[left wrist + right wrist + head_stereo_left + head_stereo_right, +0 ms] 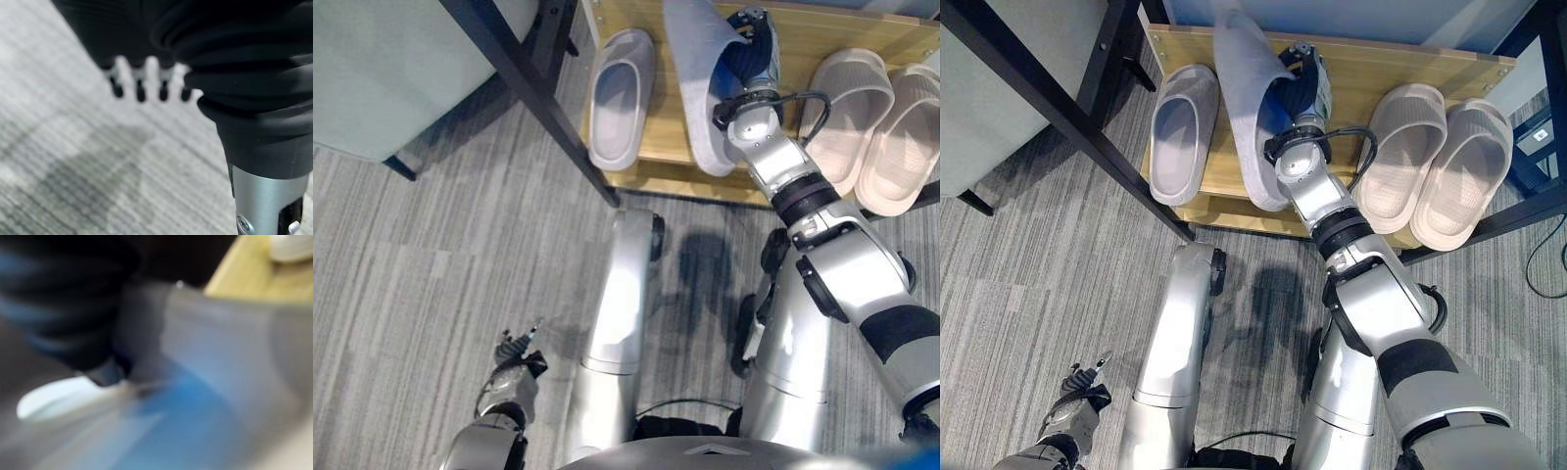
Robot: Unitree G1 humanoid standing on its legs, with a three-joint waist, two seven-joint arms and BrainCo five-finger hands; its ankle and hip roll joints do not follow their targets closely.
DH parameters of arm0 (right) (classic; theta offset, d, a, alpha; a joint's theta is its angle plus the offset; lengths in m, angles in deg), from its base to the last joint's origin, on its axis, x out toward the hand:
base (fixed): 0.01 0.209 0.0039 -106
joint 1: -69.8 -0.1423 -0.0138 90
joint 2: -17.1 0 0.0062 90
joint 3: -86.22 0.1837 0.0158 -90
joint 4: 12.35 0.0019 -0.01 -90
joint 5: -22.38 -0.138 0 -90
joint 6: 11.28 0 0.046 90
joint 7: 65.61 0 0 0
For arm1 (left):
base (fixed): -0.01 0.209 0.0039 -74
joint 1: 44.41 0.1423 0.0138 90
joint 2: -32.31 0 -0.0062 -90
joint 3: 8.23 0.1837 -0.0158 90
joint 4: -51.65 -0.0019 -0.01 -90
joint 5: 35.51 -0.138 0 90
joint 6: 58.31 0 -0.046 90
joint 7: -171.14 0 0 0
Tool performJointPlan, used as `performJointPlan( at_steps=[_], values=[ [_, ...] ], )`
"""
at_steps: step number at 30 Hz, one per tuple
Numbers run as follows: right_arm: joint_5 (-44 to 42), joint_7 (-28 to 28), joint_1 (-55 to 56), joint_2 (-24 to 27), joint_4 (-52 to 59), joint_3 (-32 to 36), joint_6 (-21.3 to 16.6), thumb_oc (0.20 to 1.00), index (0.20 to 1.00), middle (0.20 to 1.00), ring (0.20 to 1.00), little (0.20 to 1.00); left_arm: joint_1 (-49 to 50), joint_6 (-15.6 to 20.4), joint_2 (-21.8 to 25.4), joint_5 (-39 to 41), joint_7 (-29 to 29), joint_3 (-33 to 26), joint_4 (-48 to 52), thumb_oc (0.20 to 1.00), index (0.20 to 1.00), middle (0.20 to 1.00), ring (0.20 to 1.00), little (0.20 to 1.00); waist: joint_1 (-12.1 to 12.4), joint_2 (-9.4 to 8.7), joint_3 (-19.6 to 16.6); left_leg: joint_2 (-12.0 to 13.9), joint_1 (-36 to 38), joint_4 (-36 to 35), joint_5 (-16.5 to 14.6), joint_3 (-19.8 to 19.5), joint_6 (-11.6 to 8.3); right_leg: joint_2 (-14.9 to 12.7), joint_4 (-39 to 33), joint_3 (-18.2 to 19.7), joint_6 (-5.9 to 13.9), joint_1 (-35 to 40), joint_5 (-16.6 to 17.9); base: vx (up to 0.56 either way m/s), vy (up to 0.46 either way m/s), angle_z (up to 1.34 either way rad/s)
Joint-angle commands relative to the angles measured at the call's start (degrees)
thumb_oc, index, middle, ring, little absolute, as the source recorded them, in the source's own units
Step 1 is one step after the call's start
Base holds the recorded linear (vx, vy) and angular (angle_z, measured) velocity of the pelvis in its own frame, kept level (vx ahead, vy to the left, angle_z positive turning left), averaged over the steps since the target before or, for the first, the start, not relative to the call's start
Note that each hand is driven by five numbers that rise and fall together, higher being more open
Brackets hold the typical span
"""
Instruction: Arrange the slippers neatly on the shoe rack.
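My right hand (1301,93) is shut on a grey slipper (1244,108), which stands tilted on its edge over the middle of the wooden rack shelf (1361,69), heel end near the shelf's front edge. The right wrist view has that slipper's grey side (220,357) close against the hand. Its grey mate (1180,132) lies flat on the shelf's left end, sole down. A beige pair (1405,157) lies side by side at the right end. My left hand (1077,392) hangs low at the lower left over the carpet, its fingers (139,88) straight and holding nothing.
A black metal frame bar (1058,108) slants past the rack's left corner, with a pale panel (391,69) behind it. A dark blue frame (1538,157) borders the rack on the right. Grey carpet (431,264) lies in front of the rack.
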Motion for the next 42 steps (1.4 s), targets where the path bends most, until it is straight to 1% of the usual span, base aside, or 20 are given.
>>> performJointPlan(
  at_steps=[1, 5, 9, 12, 13, 14, 20, 26, 31, 32, 33, 35, 37, 40, 41, 42],
  values=[
    [1.23, -1.84, -1.11, 0.37, 5.53, -0.94, -1.52, 0.2, 0.2, 0.2, 0.2, 0.2, 3.47, 0.29, 1.1, -1.13, 0.29, 4.56, -0.53, 1.0, 1.0, 1.0, 1.0, 1.0, 2.54, 0.4, -1.2, -0.85, 0.18, -0.42, -0.08, 2.39, 4.52, -0.19, 1.23, 4.27, -3.14, 8.19, 9.35, 0.0, 0.0, 0.0],
    [0.47, -1.92, -0.73, -0.65, 3.8, -0.68, -1.64, 0.2, 0.2, 0.2, 0.2, 0.2, 3.51, 0.19, 0.82, -0.78, 0.35, 4.36, -1.35, 1.0, 1.0, 1.0, 1.0, 1.0, 2.53, 0.47, -1.2, -0.92, 0.18, -0.35, -0.19, 2.37, 4.43, -0.15, 1.26, 4.29, -3.25, 8.23, 9.35, 0.0, 0.0, 0.0],
    [-2.44, -1.89, 0.06, -1.75, 1.78, -0.34, -2.56, 0.2, 0.2, 0.2, 0.2, 0.2, 3.74, 0.16, 0.57, -0.73, 0.42, 4.79, -1.28, 1.0, 1.0, 1.0, 1.0, 1.0, 2.69, 0.65, -1.2, -0.98, 0.18, -0.2, -0.25, 2.44, 4.44, -0.17, 1.4, 4.26, -3.35, 8.31, 9.45, 0.0, 0.0, 0.0],
    [-6.38, -2.33, -0.21, -2.7, 0.47, 0.41, -3.93, 0.2, 0.2, 0.2, 0.2, 0.2, 3.53, 0.18, 0.5, -0.39, 0.73, 5.23, -1.12, 1.0, 1.0, 1.0, 1.0, 1.0, 2.62, 0.76, -1.2, -0.79, 0.18, 0.0, -0.33, 2.65, 4.4, -0.16, 1.6, 4.29, -3.41, 8.45, 9.44, 0.0, 0.0, 0.0],
    [-7.48, -2.74, -0.36, -2.77, -0.04, 0.63, -4.49, 0.347, 0.347, 0.347, 0.347, 0.347, 3.51, 0.18, 0.46, -0.41, 0.86, 5.39, -1.09, 1.0, 1.0, 1.0, 1.0, 1.0, 2.64, 0.77, -1.2, -0.81, 0.18, 0.01, -0.32, 2.71, 4.42, -0.16, 1.67, 4.34, -3.39, 8.5, 9.45, 0.0, 0.0, 0.0],
    [-8.0, -2.66, -0.56, -2.55, -0.69, 0.54, -4.8, 1.0, 1.0, 1.0, 1.0, 1.0, 3.49, 0.13, 0.48, -0.43, 0.93, 5.43, -0.86, 1.0, 1.0, 1.0, 1.0, 1.0, 2.71, 0.83, -1.2, -0.83, 0.18, 0.1, -0.34, 2.74, 4.41, -0.18, 1.8, 4.44, -3.33, 8.57, 9.41, 0.0, 0.0, 0.0],
    [-10.27, -2.48, -0.09, -2.13, 0.69, -0.02, -5.78, 1.0, 1.0, 1.0, 1.0, 1.0, 3.34, -0.19, 0.89, -1.01, 1.28, 4.73, -2.18, 1.0, 1.0, 1.0, 1.0, 1.0, 2.58, 0.7, -1.2, -0.83, 0.18, 0.42, -0.35, 2.87, 4.33, -0.23, 1.81, 4.42, -3.36, 8.69, 9.56, 0.0, 0.0, 0.0],
    [-9.25, -2.83, 1.18, -0.97, 2.53, 0.27, -5.33, 1.0, 1.0, 1.0, 1.0, 1.0, 3.46, -0.75, 0.38, -2.39, 1.09, 5.35, -2.37, 1.0, 1.0, 1.0, 1.0, 1.0, 2.34, 0.71, -1.2, -0.74, 0.18, 0.65, -0.45, 3.01, 4.42, -0.23, 1.81, 4.49, -3.44, 8.76, 9.73, 0.0, 0.0, 0.0],
    [-12.48, -2.81, 2.86, -1.12, 4.9, 1.4, -6.93, 1.0, 1.0, 1.0, 1.0, 1.0, 2.95, -1.36, 0.25, -3.51, 1.11, 5.91, -2.74, 1.0, 1.0, 1.0, 1.0, 1.0, 2.08, 0.75, -1.2, -0.71, 0.18, 0.76, -0.32, 3.11, 4.31, 0.02, 2.02, 4.79, -3.26, 8.87, 9.76, 0.0, 0.0, 0.0],
    [-13.27, -2.41, 3.81, -1.11, 7.15, 1.31, -7.19, 1.0, 1.0, 1.0, 1.0, 1.0, 2.63, -1.75, 0.09, -3.28, 1.08, 5.65, -2.79, 1.0, 1.0, 1.0, 1.0, 1.0, 1.87, 0.64, -1.2, -0.67, 0.18, 0.8, -0.2, 3.23, 4.27, 0.06, 2.1, 4.75, -3.32, 8.87, 9.74, 0.0, 0.0, 0.0],
    [-13.26, -2.41, 3.84, -1.1, 7.2, 1.31, -7.15, 1.0, 1.0, 1.0, 1.0, 1.0, 2.64, -1.75, 0.09, -3.28, 1.08, 5.65, -2.79, 1.0, 1.0, 1.0, 1.0, 1.0, 1.86, 0.64, -1.2, -0.68, 0.18, 0.8, -0.2, 3.23, 4.27, 0.05, 2.1, 4.76, -3.32, 8.87, 9.74, 0.0, 0.0, 0.0],
    [-12.7, -2.21, 6.36, -0.85, 11.36, 1.58, -7.45, 1.0, 1.0, 1.0, 1.0, 1.0, 2.34, -2.02, -0.12, -3.43, 0.98, 4.97, -2.83, 1.0, 1.0, 1.0, 1.0, 1.0, 1.41, 0.29, -1.2, -0.69, 0.18, 0.69, -0.15, 3.17, 4.2, 0.06, 1.99, 4.77, -3.36, 9.02, 9.7, 0.0, 0.0, 0.0],
    [-11.89, -2.58, 10.34, 0.19, 15.51, 3.33, -7.97, 1.0, 1.0, 1.0, 1.0, 1.0, 2.55, -2.4, -0.24, -4.18, 0.79, 4.13, -2.94, 1.0, 1.0, 1.0, 1.0, 1.0, 0.85, 0.06, -1.2, -0.74, 0.18, 0.69, -0.02, 3.13, 3.99, 0.03, 2.04, 4.72, -3.31, 9.12, 9.7, 0.0, 0.0, 0.0],
    [-10.85, -2.2, 11.71, 1.19, 16.27, 3.88, -7.63, 1.0, 1.0, 1.0, 1.0, 1.0, 2.8, -2.62, -0.2, -4.91, 0.62, 3.84, -3.06, 1.0, 1.0, 1.0, 1.0, 1.0, 0.69, -0.08, -1.2, -0.72, 0.18, 0.73, 0.0, 3.13, 3.9, 0.0, 2.08, 4.77, -3.29, 9.13, 9.68, 0.0, 0.0, 0.0],
    [-9.06, -1.91, 12.2, 2.04, 16.66, 3.91, -6.55, 1.0, 1.0, 1.0, 1.0, 1.0, 2.96, -2.7, -0.09, -5.32, 0.55, 3.62, -3.18, 1.0, 1.0, 1.0, 1.0, 1.0, 0.63, -0.09, -1.2, -0.65, 0.18, 0.84, -0.01, 3.04, 3.89, 0.09, 2.21, 4.91, -3.26, 8.91, 9.75, 0.0, 0.0, 0.0],
    [-9.03, -1.91, 12.22, 2.05, 16.7, 3.92, -6.52, 1.0, 1.0, 1.0, 1.0, 1.0, 2.96, -2.7, -0.09, -5.32, 0.55, 3.62, -3.18, 1.0, 1.0, 1.0, 1.0, 1.0, 0.64, -0.08, -1.2, -0.64, 0.18, 0.85, -0.02, 3.04, 3.89, 0.1, 2.21, 4.91, -3.25, 8.91, 9.75, 0.0, 0.0, 0.0]
  ],
)
